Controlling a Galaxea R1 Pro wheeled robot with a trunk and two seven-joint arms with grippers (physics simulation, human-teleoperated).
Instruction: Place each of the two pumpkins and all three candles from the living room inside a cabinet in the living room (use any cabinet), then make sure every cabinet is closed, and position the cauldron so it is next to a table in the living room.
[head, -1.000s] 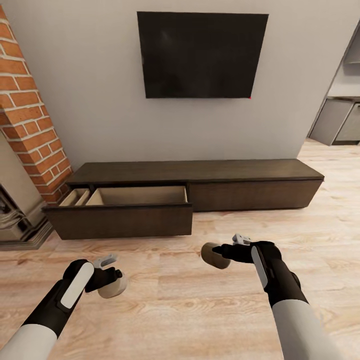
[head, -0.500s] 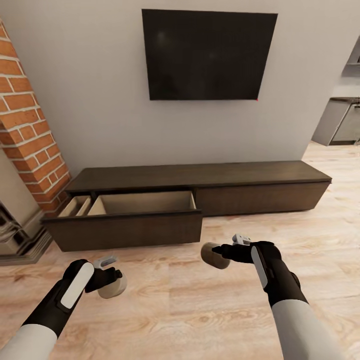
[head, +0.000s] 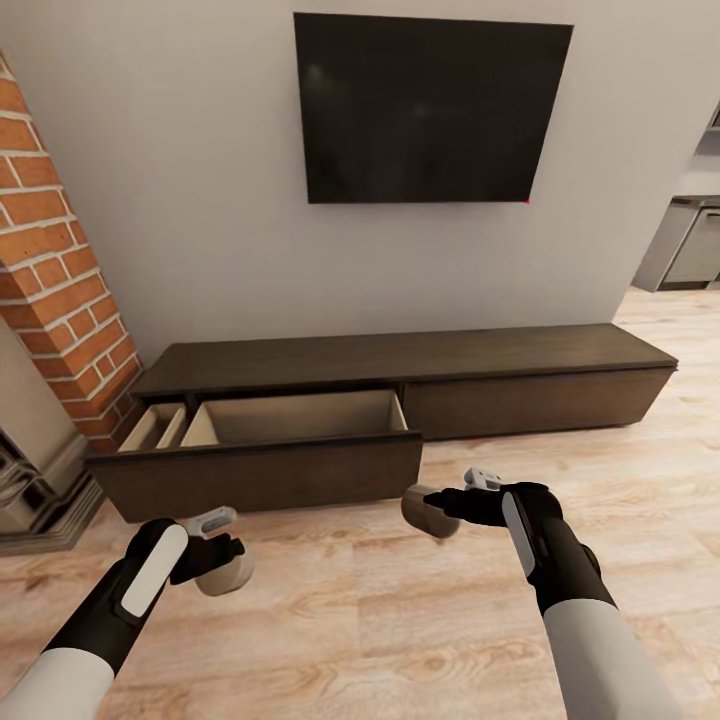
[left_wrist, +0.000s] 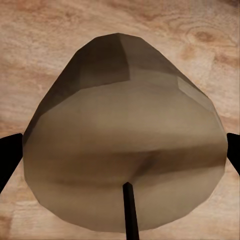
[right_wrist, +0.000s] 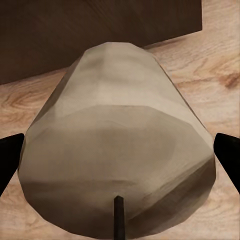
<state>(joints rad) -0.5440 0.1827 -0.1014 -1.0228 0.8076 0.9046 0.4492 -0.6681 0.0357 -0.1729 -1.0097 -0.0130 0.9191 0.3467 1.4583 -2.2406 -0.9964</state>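
- left gripper (head: 222, 570) fingers closed around a candle (head: 228, 577), held low over the wood floor (head: 400, 640); the candle sits between dark fingertips in left wrist view (left_wrist: 125, 150)
- right gripper (head: 440, 505) fingers clamped on a second candle (head: 430, 510), close to the drawer front
- candles look rigid, light, smooth-sided; side grip across the width seems right, slip risk low
- cabinet (head: 520, 385) beyond, its left drawer (head: 300, 420) pulled out, beige inside, nothing seen in it
- TV (head: 430, 110) on the wall, brick column (head: 55, 280) far left
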